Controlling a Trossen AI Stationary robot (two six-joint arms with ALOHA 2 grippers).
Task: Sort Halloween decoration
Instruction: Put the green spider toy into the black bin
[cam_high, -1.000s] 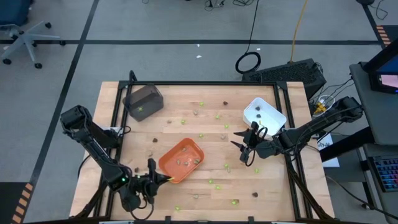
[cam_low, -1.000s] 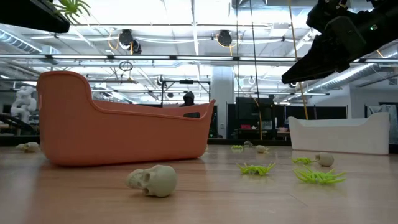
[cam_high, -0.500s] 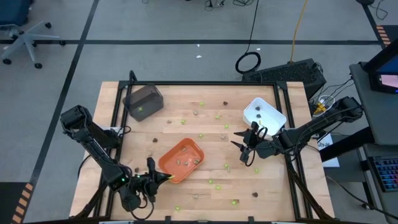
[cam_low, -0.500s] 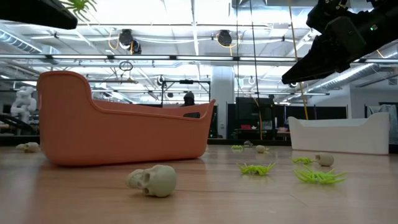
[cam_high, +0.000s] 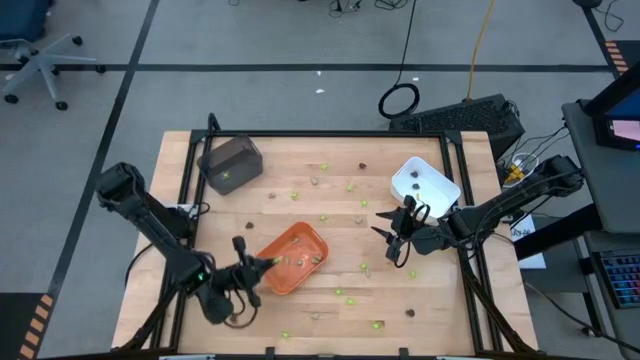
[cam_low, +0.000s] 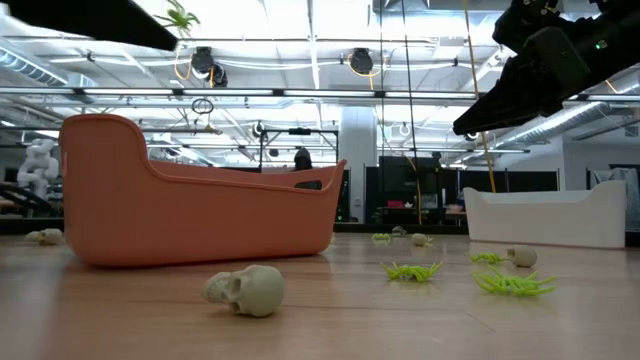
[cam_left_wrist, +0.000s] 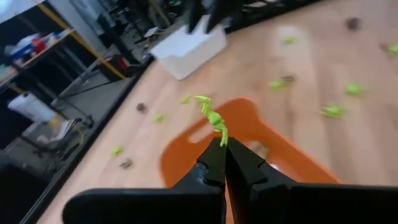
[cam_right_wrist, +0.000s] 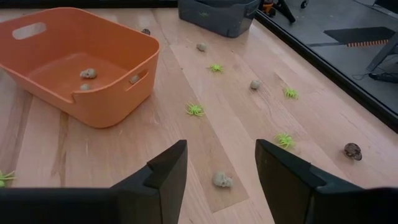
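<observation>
Between the spread fingers (cam_right_wrist: 163, 176) — one tan-grey skull (cam_right_wrist: 221, 180); ahead — orange tray (cam_right_wrist: 74, 59), lime-green spiders (cam_right_wrist: 195, 109), dark grey tray (cam_right_wrist: 217, 14) beyond.

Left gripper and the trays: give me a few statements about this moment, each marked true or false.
1. The left gripper is shut on a lime-green spider. True.
2. The orange tray is empty. False: it holds a few tan-grey skulls.
3. The right gripper is open and holds nothing. True.
4. The left gripper is over the white tray. False: it is at the orange tray's edge, on the other side of the table.
5. All the decorations are already in trays. False: spiders and skulls lie scattered on the wood.
</observation>
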